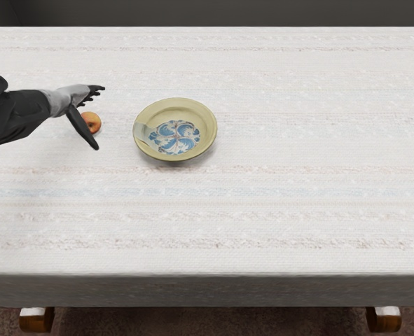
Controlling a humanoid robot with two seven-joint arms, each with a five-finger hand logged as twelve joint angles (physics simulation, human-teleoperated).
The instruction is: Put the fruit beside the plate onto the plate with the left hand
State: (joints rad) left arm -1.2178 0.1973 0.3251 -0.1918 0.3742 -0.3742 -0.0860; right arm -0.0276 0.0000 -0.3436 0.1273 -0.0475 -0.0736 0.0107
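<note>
A small orange-red fruit [92, 123] lies on the tablecloth just left of the plate [201, 110]. The plate is yellow-green with a blue flower pattern in its middle and holds nothing. My left arm comes in from the left edge, and the left hand [86, 110] hovers over the fruit with its fingers spread. One long dark finger [83, 129] crosses in front of the fruit and hides part of its left side. The fingers do not close around the fruit. The right arm does not show.
The table [263, 210] is covered by a pale striped cloth that reaches the near edge. Its wooden feet [36, 318] show at the bottom corners.
</note>
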